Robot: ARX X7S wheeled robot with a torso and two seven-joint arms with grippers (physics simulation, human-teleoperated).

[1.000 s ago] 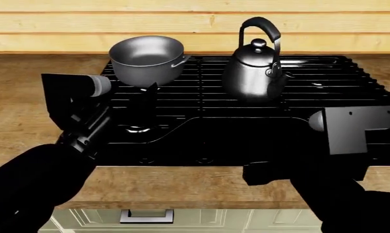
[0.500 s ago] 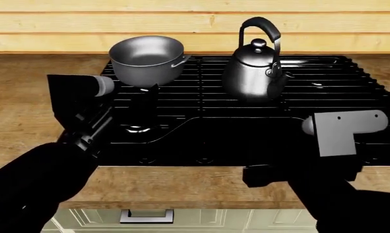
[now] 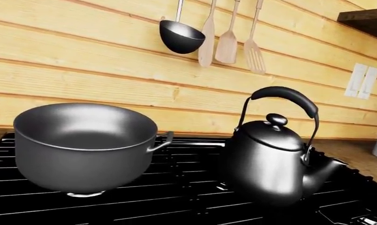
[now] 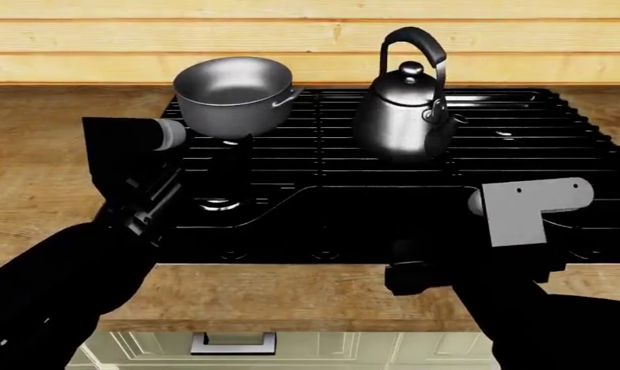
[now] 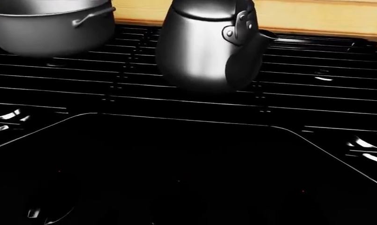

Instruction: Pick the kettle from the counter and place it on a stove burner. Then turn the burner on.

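The dark-steel kettle (image 4: 402, 108) (image 3: 270, 159) (image 5: 207, 44) stands upright on the black stove grate (image 4: 516, 131), back right of centre, with nothing holding it. My left gripper (image 4: 227, 158) hovers low over the front left burner (image 4: 220, 204), just in front of the saucepan (image 4: 233, 92). It is black against the black stove, so its jaws cannot be made out. The grey wrist bracket (image 4: 526, 208) of my right arm sits over the stove's front right, well short of the kettle. That arm's fingers are lost in the dark. The brown counter (image 4: 42, 193) flanks the stove.
The open silver-grey saucepan (image 3: 82, 145) sits on the back left burner, close beside the kettle. A ladle (image 3: 181, 37) and spatulas (image 3: 226, 44) hang on the plank wall. A drawer handle (image 4: 233, 343) shows below the counter's front edge.
My right wrist bracket has shifted left over the stove's front. My left wrist has crept slightly right towards the saucepan. The kettle and the saucepan have not moved.
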